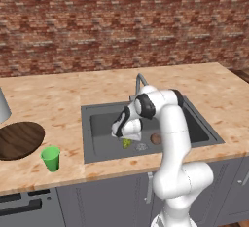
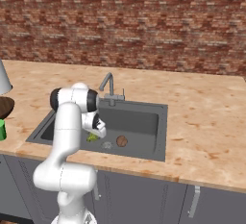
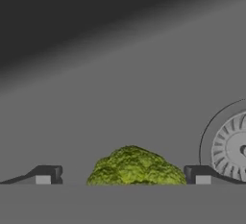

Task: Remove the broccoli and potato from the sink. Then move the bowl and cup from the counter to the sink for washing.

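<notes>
- Broccoli (image 3: 135,166) lies between my two fingertips in the hand view, on the floor of the sink (image 1: 97,116); my gripper (image 3: 122,175) stands wide, one tip on each side of the floret, neither pressing it
- drain (image 3: 230,146) sits just beside my right-hand tip in that view
- potato (image 1: 155,139) rests on the sink floor past the drain, apart from my gripper
- my arm bends over the sink's front edge, hand reaching down into the basin
- bowl (image 1: 19,139) and cup (image 1: 50,158) stand on the counter (image 1: 58,94), left of the sink, well apart from my hand
</notes>
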### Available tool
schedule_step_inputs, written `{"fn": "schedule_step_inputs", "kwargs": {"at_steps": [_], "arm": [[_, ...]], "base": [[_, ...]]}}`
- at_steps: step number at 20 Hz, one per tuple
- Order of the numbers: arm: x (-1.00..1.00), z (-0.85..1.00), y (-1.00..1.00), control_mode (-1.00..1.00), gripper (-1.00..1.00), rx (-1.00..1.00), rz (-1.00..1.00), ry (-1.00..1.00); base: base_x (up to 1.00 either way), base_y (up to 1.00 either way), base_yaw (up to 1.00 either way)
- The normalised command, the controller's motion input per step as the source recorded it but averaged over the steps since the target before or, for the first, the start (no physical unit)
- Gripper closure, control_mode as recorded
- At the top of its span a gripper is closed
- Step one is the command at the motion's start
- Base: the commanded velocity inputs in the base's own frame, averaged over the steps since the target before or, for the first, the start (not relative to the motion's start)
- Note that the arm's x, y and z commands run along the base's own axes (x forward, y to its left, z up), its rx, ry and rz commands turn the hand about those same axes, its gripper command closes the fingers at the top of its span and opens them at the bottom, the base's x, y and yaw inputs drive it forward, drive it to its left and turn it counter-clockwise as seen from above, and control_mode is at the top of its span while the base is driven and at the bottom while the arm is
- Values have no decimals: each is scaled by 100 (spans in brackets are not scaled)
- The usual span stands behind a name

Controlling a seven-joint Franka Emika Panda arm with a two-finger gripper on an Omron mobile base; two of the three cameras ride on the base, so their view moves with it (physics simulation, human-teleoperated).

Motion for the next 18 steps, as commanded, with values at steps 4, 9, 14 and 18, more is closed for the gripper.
{"fn": "schedule_step_inputs", "kwargs": {"at_steps": [4, 9, 14, 18], "arm": [[-32, -2, 0, -100, -100, 0, -5, 0], [-31, 0, 0, -100, -100, 0, -5, 0], [-32, 0, 0, -100, -100, 0, -4, 0], [-30, 0, 0, -100, 100, 0, -3, 0]], "base": [[0, 0, 0], [0, 0, 0], [0, 0, 0], [0, 0, 0]]}}
